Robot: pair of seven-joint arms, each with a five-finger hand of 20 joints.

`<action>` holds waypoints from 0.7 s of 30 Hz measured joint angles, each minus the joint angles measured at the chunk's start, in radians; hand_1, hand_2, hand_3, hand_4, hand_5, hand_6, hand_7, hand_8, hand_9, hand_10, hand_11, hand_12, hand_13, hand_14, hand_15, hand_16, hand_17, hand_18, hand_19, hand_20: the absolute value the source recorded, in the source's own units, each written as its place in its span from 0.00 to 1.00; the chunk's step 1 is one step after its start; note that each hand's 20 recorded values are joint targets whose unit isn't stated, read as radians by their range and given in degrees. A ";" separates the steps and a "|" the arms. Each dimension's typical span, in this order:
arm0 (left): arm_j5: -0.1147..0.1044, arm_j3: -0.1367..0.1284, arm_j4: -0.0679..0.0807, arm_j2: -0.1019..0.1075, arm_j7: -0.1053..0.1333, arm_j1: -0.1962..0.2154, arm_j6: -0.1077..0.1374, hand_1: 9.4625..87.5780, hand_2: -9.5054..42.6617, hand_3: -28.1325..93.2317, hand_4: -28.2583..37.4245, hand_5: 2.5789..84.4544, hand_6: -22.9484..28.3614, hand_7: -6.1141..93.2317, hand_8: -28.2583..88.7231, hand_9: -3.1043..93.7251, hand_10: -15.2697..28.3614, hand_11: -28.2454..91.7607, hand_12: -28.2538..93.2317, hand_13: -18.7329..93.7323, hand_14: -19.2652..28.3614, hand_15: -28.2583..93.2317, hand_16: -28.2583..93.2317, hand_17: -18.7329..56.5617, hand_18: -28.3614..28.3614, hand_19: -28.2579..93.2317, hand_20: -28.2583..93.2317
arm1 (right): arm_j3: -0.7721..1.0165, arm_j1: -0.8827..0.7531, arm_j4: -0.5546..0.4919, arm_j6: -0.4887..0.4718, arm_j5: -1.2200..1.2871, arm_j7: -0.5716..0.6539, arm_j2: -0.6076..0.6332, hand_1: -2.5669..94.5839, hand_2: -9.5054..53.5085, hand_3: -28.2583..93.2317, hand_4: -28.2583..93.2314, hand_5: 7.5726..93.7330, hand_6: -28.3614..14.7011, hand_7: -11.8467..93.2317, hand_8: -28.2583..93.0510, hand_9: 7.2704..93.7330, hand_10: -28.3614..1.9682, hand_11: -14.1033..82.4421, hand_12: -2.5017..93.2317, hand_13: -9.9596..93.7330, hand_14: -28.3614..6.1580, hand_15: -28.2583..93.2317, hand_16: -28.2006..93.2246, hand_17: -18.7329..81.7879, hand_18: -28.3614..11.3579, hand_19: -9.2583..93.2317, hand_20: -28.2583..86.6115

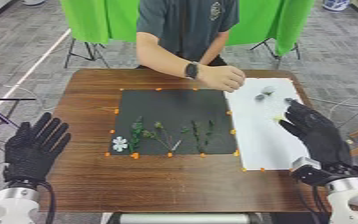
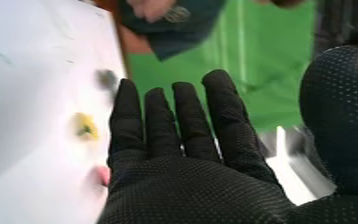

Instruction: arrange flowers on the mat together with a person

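Note:
In the head view my left hand (image 1: 35,149) is open, palm up at the table's left edge. My right hand (image 1: 318,137) is open over the right side of the white sheet (image 1: 257,135). On the black mat (image 1: 158,107) lie a white flower (image 1: 119,144) and several green stems (image 1: 135,134). Pale and dark flower heads (image 1: 267,91) rest on the upper part of the white sheet. A person's hand (image 1: 222,78) is above the sheet's far left corner. The right wrist view has my right hand (image 2: 189,182) with straight fingers, beside a yellow flower (image 2: 86,127) and a pink thing (image 2: 102,175).
The brown table (image 1: 158,185) surrounds the mat and sheet, with small orange markers along their edges. The person stands at the table's far side, an arm reaching over it. Behind hangs a green cloth (image 1: 91,22) on stands.

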 measured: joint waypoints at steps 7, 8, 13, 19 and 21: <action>0.000 0.000 0.001 0.000 0.000 -0.002 0.000 0.24 0.40 0.83 0.00 0.51 0.58 0.15 0.17 0.44 0.65 0.34 0.31 0.44 0.69 0.37 0.21 0.22 0.73 0.44 0.33 | 0.067 0.015 0.000 -0.025 -0.001 0.005 0.014 0.30 0.11 0.90 0.03 0.35 0.53 0.26 0.13 0.28 0.49 0.22 0.14 0.31 0.53 0.34 0.30 0.28 0.43 0.45 0.30; 0.000 0.000 0.001 0.000 0.000 -0.002 0.000 0.24 0.40 0.83 0.00 0.51 0.58 0.15 0.17 0.44 0.65 0.35 0.31 0.43 0.69 0.37 0.21 0.22 0.73 0.44 0.33 | 0.077 0.017 0.000 -0.035 -0.001 0.004 0.005 0.30 0.11 0.90 0.03 0.35 0.53 0.26 0.13 0.28 0.49 0.22 0.14 0.31 0.53 0.34 0.30 0.28 0.43 0.45 0.30; 0.000 0.000 0.001 0.000 0.000 -0.002 -0.001 0.24 0.40 0.83 0.00 0.51 0.58 0.15 0.17 0.44 0.65 0.35 0.31 0.43 0.69 0.37 0.21 0.22 0.73 0.44 0.33 | 0.098 0.020 -0.001 -0.075 -0.002 0.005 -0.035 0.30 0.10 0.90 0.03 0.35 0.53 0.26 0.13 0.28 0.49 0.22 0.14 0.31 0.52 0.34 0.30 0.28 0.43 0.45 0.30; -0.001 -0.001 0.001 0.000 0.001 0.000 -0.001 0.24 0.40 0.83 0.00 0.51 0.58 0.15 0.17 0.44 0.65 0.35 0.31 0.43 0.69 0.37 0.21 0.22 0.73 0.44 0.33 | 0.127 0.020 -0.003 -0.126 -0.002 0.017 -0.065 0.30 0.10 0.90 0.03 0.35 0.53 0.26 0.13 0.28 0.49 0.22 0.14 0.31 0.52 0.34 0.30 0.28 0.43 0.45 0.30; -0.001 -0.002 0.001 0.000 0.001 0.001 -0.001 0.24 0.40 0.83 0.00 0.51 0.58 0.15 0.17 0.44 0.65 0.35 0.31 0.43 0.69 0.37 0.21 0.22 0.73 0.44 0.33 | 0.139 0.020 -0.003 -0.148 -0.002 0.023 -0.075 0.30 0.10 0.90 0.03 0.35 0.53 0.26 0.13 0.28 0.49 0.22 0.14 0.31 0.52 0.34 0.29 0.28 0.43 0.45 0.30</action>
